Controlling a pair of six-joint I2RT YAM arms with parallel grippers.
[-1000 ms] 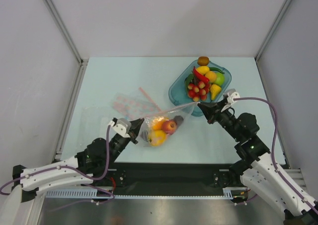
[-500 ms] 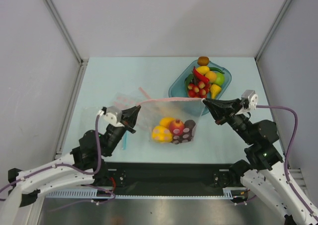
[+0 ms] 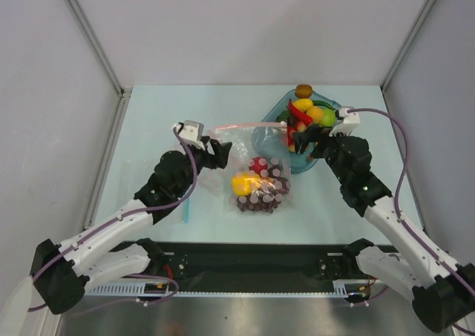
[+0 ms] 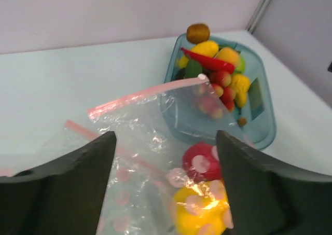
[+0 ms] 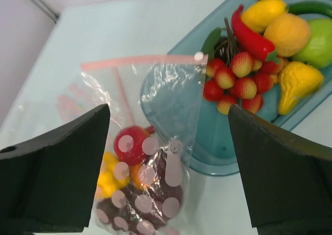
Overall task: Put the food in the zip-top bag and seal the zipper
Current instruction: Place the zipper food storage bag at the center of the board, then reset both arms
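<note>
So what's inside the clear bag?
A red round fruit, a yellow pepper and purple grapes lie in the clear bag. Anything underneath them is covered, and the bag's pale spots hide bits.

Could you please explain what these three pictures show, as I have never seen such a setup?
These are two robot arms bolted at the near edge of a table. The wide picture looks down from above: left arm on the left, right arm on the right. The other two come from wrist cameras, dark jaws framing each. Both pairs of jaws stand open, holding nothing. The clear zip-top bag lies on the table with food inside, its pink zipper end reaching over a teal dish.
</note>
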